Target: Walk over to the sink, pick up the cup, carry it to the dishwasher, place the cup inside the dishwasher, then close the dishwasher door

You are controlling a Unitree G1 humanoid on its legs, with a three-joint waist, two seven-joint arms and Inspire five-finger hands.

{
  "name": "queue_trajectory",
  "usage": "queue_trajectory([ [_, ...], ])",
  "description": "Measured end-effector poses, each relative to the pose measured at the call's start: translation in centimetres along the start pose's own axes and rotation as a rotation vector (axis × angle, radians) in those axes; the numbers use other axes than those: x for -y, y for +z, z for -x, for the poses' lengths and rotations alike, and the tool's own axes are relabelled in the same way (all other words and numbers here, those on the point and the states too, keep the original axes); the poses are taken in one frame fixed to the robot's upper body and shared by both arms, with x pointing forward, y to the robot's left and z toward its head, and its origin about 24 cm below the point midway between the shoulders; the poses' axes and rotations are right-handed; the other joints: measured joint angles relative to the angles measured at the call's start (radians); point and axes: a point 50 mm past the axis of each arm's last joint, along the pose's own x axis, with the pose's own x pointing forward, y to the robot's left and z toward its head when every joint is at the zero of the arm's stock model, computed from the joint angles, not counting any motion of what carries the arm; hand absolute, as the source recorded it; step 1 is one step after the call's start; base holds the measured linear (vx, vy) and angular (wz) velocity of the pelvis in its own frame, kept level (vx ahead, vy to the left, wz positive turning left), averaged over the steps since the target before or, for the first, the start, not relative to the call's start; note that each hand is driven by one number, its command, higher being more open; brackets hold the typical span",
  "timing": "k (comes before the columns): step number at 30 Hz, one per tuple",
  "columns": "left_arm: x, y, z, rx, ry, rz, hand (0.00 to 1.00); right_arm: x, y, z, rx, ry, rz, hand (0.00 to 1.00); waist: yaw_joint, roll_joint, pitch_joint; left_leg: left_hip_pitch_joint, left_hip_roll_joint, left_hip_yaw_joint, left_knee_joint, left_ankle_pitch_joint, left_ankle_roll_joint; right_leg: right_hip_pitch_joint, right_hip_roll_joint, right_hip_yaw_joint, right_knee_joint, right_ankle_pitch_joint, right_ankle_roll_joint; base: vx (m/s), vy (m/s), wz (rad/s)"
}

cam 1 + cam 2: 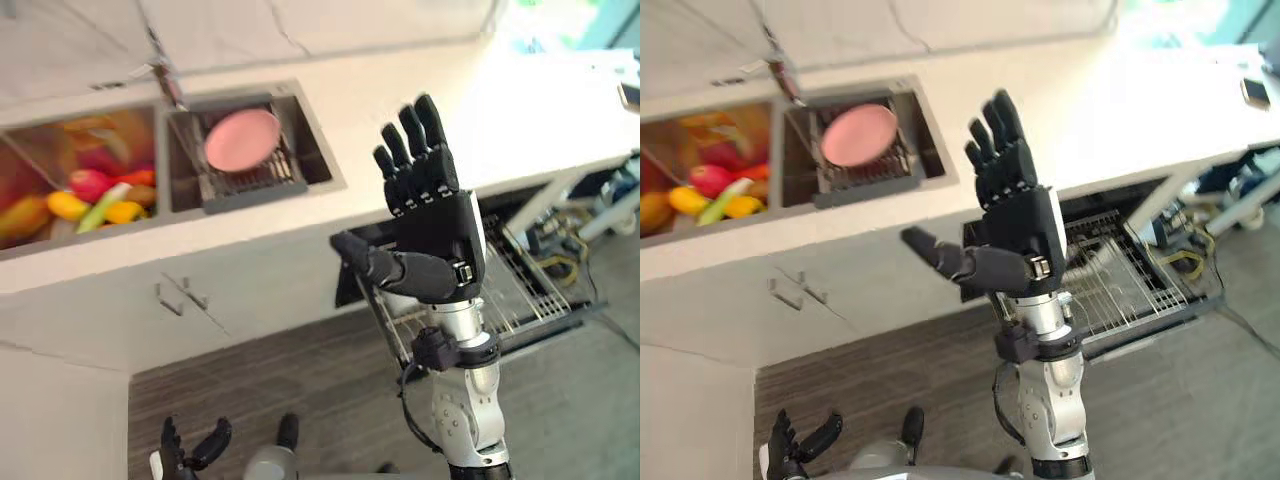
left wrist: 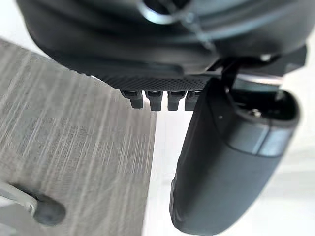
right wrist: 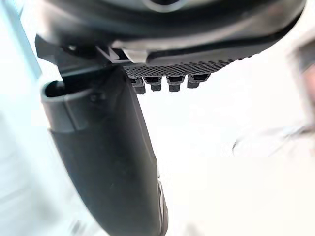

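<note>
White kitchen bench (image 1: 420,80) with a steel double sink (image 1: 322,160), and the right robot hand (image 1: 435,215) raised in front of it.
Its fingers are straight and spread and it holds nothing; the left robot hand (image 1: 185,450) hangs low, relaxed and also empty. Up-left of the raised palm, a pink round vessel (image 1: 242,139), seemingly the cup, lies on a dark rack in the closer basin. Best to descend over the basin rim, clear of the steel tap (image 1: 168,85). Just right of the wrist, the pulled-out wire dishwasher rack (image 1: 530,290) narrows the floor room.
</note>
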Motion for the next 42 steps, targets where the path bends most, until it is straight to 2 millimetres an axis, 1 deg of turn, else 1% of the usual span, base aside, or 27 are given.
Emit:
queue_trajectory([
  [1, -0.3, -0.4, 0.1, -0.018, 0.010, -0.007, 1.00, 1.1, 0.5, -0.1, -0.002, -0.021, 0.081, 1.00, -0.004, 0.001, -0.007, 0.000, -0.004, 0.042, 0.013, -0.001, 0.005, 0.020, -0.020, -0.031, 0.015, 0.000, 0.002, 0.08, 0.185, 1.18],
  [2, -0.6, -0.8, 0.2, -0.031, 0.018, -0.016, 1.00, 1.7, 0.7, -0.2, -0.004, -0.033, 0.121, 1.00, 0.001, 0.002, -0.008, 0.004, -0.016, 0.036, 0.009, 0.008, 0.010, 0.022, -0.031, -0.033, 0.028, 0.000, 0.003, 0.07, 0.236, 0.81],
  [4, -1.4, -1.7, 0.4, -0.077, 0.032, -0.052, 1.00, 4.5, 1.9, 0.0, 0.009, -0.140, 0.233, 1.00, -0.011, 0.000, -0.011, 0.027, -0.069, -0.035, -0.035, 0.034, 0.040, 0.047, -0.073, -0.028, 0.073, 0.003, 0.004, 0.09, 0.297, 0.88],
  [5, -1.5, -1.9, 0.4, -0.084, 0.032, -0.067, 1.00, 5.2, 2.1, 0.2, 0.012, -0.172, 0.252, 1.00, -0.015, 0.001, -0.010, 0.033, -0.076, -0.053, -0.042, 0.035, 0.045, 0.050, -0.085, -0.027, 0.103, 0.004, 0.003, 0.09, 0.220, 0.89],
  [6, -1.5, -2.5, 0.6, -0.109, 0.026, -0.096, 1.00, 6.3, 2.3, 0.6, 0.011, -0.234, 0.266, 1.00, -0.018, 0.019, -0.013, 0.048, -0.074, -0.076, -0.044, 0.026, 0.053, 0.020, -0.125, -0.013, 0.243, -0.004, -0.014, 0.08, 0.148, 0.46],
  [7, -1.6, -3.0, 0.9, -0.124, 0.016, -0.136, 1.00, 7.0, 2.4, 0.9, 0.012, -0.272, 0.255, 1.00, -0.026, 0.032, -0.011, 0.068, -0.066, -0.092, -0.045, 0.007, 0.070, -0.055, -0.177, 0.060, 0.439, -0.006, -0.085, 0.09, 0.170, 0.30],
  [8, -1.9, -3.1, 0.9, -0.126, 0.019, -0.154, 1.00, 7.2, 2.3, 1.0, 0.013, -0.282, 0.240, 1.00, -0.038, 0.032, -0.010, 0.075, -0.062, -0.101, -0.043, 0.001, 0.078, -0.100, -0.180, 0.145, 0.522, -0.035, -0.114, 0.09, 0.154, 0.46],
  [9, -2.0, -2.8, 0.7, -0.118, 0.015, -0.195, 1.00, 7.3, 2.4, 1.3, 0.015, -0.296, 0.224, 1.00, -0.073, 0.037, -0.004, 0.076, -0.055, -0.146, -0.038, -0.002, 0.082, -0.168, -0.120, 0.316, 0.617, -0.104, -0.095, 0.07, 0.070, 0.75],
  [10, -2.1, -2.7, 0.5, -0.113, 0.009, -0.211, 1.00, 7.4, 2.6, 1.6, 0.015, -0.305, 0.231, 1.00, -0.096, 0.036, -0.004, 0.078, -0.053, -0.184, -0.036, 0.001, 0.086, -0.185, -0.069, 0.394, 0.628, -0.143, -0.077, 0.09, 0.001, 1.38],
  [11, -1.8, -1.8, -0.3, -0.078, -0.004, -0.229, 1.00, 7.6, 3.2, 2.3, 0.015, -0.327, 0.253, 1.00, -0.129, 0.034, -0.005, 0.088, -0.058, -0.244, -0.038, 0.006, 0.094, -0.198, 0.010, 0.490, 0.610, -0.197, -0.065, 0.12, -0.012, 1.49],
  [12, -1.0, -1.0, -0.8, -0.048, -0.020, -0.226, 1.00, 7.7, 3.8, 3.0, 0.013, -0.346, 0.277, 1.00, -0.138, 0.028, -0.008, 0.103, -0.069, -0.283, -0.040, 0.012, 0.089, -0.208, 0.054, 0.528, 0.580, -0.232, -0.069, 0.16, -0.007, 1.42],
  [13, -0.4, -0.4, -1.1, -0.023, -0.033, -0.227, 1.00, 7.7, 4.2, 3.4, 0.011, -0.352, 0.288, 1.00, -0.138, 0.023, -0.012, 0.116, -0.082, -0.300, -0.040, 0.012, 0.090, -0.226, 0.073, 0.531, 0.541, -0.244, -0.083, 0.13, -0.003, 0.85],
  [15, 0.3, 0.0, -1.2, -0.001, -0.055, -0.241, 1.00, 7.4, 4.5, 3.5, 0.013, -0.338, 0.292, 1.00, -0.140, 0.016, -0.014, 0.128, -0.100, -0.311, -0.039, 0.009, 0.088, -0.245, 0.077, 0.527, 0.473, -0.241, -0.095, 0.13, -0.042, 0.35],
  [16, 0.5, 0.3, -1.3, 0.016, -0.063, -0.252, 1.00, 7.2, 4.7, 3.6, 0.021, -0.331, 0.286, 1.00, -0.140, 0.002, -0.015, 0.131, -0.118, -0.312, -0.032, 0.000, 0.081, -0.245, 0.069, 0.526, 0.404, -0.188, -0.123, 0.12, -0.070, 0.18],
  [17, 0.5, 0.5, -1.4, 0.021, -0.062, -0.247, 1.00, 7.1, 4.9, 3.6, 0.030, -0.330, 0.286, 1.00, -0.142, -0.002, -0.011, 0.130, -0.127, -0.311, -0.017, -0.020, 0.075, -0.225, 0.061, 0.521, 0.375, -0.199, -0.109, 0.11, -0.090, 0.01],
  [18, 0.7, 0.4, -1.2, 0.019, -0.060, -0.239, 1.00, 7.0, 4.9, 3.7, 0.036, -0.335, 0.278, 1.00, -0.138, 0.006, -0.008, 0.126, -0.119, -0.287, 0.003, -0.049, 0.064, -0.200, 0.069, 0.517, 0.332, -0.196, -0.102, 0.07, -0.118, -0.02],
  [19, 0.6, 0.2, -1.0, 0.011, -0.052, -0.224, 1.00, 7.1, 4.9, 4.1, 0.046, -0.372, 0.254, 1.00, -0.143, 0.012, -0.004, 0.129, -0.080, -0.188, 0.032, -0.087, 0.053, -0.163, 0.082, 0.503, 0.296, -0.189, -0.104, 0.07, -0.120, 0.04],
  [21, 0.7, 0.0, -0.7, 0.007, -0.050, -0.218, 1.00, 7.0, 5.3, 4.3, 0.068, -0.403, 0.252, 1.00, -0.144, 0.018, -0.010, 0.149, -0.062, -0.145, 0.030, -0.092, 0.047, -0.132, 0.091, 0.495, 0.267, -0.188, -0.104, 0.07, -0.081, 0.05],
  [25, 0.6, -0.4, -0.3, 0.011, -0.059, -0.242, 1.00, 5.7, 6.7, 3.6, 0.157, -0.380, 0.244, 1.00, -0.141, 0.025, -0.042, 0.153, -0.052, -0.122, 0.014, -0.090, 0.046, -0.117, 0.108, 0.500, 0.216, -0.171, -0.101, 0.12, -0.047, -0.10],
  [30, 0.9, -0.1, -0.3, 0.024, -0.064, -0.236, 1.00, 5.3, 6.8, 3.5, 0.176, -0.403, 0.242, 1.00, -0.130, 0.017, -0.055, 0.171, -0.054, -0.053, 0.009, -0.095, 0.044, -0.086, 0.109, 0.499, 0.173, -0.156, -0.090, 0.10, 0.016, -0.02],
  [33, 0.8, -0.2, -0.2, 0.020, -0.048, -0.235, 1.00, 5.3, 6.7, 3.5, 0.159, -0.407, 0.265, 1.00, -0.121, 0.019, -0.050, 0.167, -0.048, -0.023, 0.054, -0.132, 0.033, -0.075, 0.112, 0.521, 0.163, -0.155, -0.090, 0.03, 0.020, -0.20],
  [35, 0.5, -0.6, 0.0, 0.008, -0.028, -0.235, 1.00, 5.3, 6.6, 3.6, 0.150, -0.410, 0.265, 1.00, -0.120, 0.031, -0.039, 0.136, -0.021, -0.011, 0.188, -0.212, 0.015, -0.048, 0.125, 0.532, 0.162, -0.161, -0.095, 0.00, -0.012, -0.24],
  [36, 0.3, -0.7, 0.1, 0.004, -0.021, -0.239, 1.00, 5.2, 6.8, 3.7, 0.151, -0.410, 0.263, 1.00, -0.124, 0.039, -0.030, 0.090, 0.008, 0.000, 0.311, -0.260, -0.001, -0.037, 0.138, 0.538, 0.164, -0.172, -0.103, -0.02, -0.033, -0.05],
  [37, 0.2, -0.7, 0.1, 0.006, -0.022, -0.245, 1.00, 5.2, 6.9, 3.7, 0.154, -0.411, 0.260, 1.00, -0.126, 0.043, -0.025, 0.057, 0.025, 0.014, 0.385, -0.274, -0.015, -0.037, 0.143, 0.537, 0.164, -0.183, -0.117, -0.05, -0.033, 0.02],
  [38, 0.1, -0.6, 0.0, 0.010, -0.023, -0.251, 1.00, 5.2, 7.1, 3.7, 0.162, -0.406, 0.260, 1.00, -0.127, 0.042, -0.018, -0.015, 0.059, 0.032, 0.544, -0.281, -0.052, -0.031, 0.146, 0.536, 0.165, -0.186, -0.124, -0.04, -0.011, -0.01],
  [39, -0.3, -0.7, -0.1, 0.008, -0.017, -0.260, 1.00, 5.2, 7.2, 3.4, 0.172, -0.392, 0.263, 1.00, -0.121, 0.032, -0.001, -0.057, 0.088, 0.044, 0.603, -0.308, -0.059, -0.019, 0.142, 0.542, 0.165, -0.186, -0.127, -0.04, 0.003, -0.07],
  [42, -0.7, -1.6, 0.5, -0.023, -0.017, -0.272, 1.00, 5.1, 7.3, 2.7, 0.205, -0.383, 0.257, 1.00, -0.117, 0.039, 0.006, -0.115, 0.150, 0.075, 0.512, -0.297, -0.051, 0.001, 0.118, 0.559, 0.149, -0.192, -0.125, 0.06, 0.093, -0.17],
])
